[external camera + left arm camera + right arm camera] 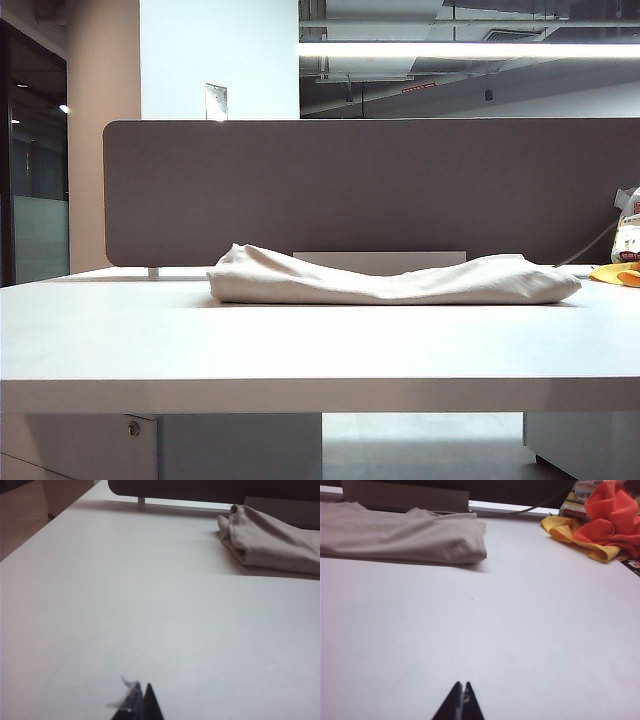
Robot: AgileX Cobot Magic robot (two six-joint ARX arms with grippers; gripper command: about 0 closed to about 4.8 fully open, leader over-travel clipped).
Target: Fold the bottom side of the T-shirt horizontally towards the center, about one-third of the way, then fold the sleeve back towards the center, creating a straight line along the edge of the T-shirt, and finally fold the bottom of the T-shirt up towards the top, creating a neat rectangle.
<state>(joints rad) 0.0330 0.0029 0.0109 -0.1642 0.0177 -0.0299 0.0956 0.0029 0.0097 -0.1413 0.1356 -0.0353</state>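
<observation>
My left gripper and right gripper sit clenched and empty over the smooth white desk. Well beyond them, the soft beige T-shirt lies folded into a long rumpled bundle before the grey divider.

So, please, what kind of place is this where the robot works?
Most likely an open-plan office. The folded T-shirt lies on a white desk backed by a grey fabric divider panel, under exposed ceiling ducts and a strip light. Both grippers, left and right, sit shut, low over the desk.
</observation>
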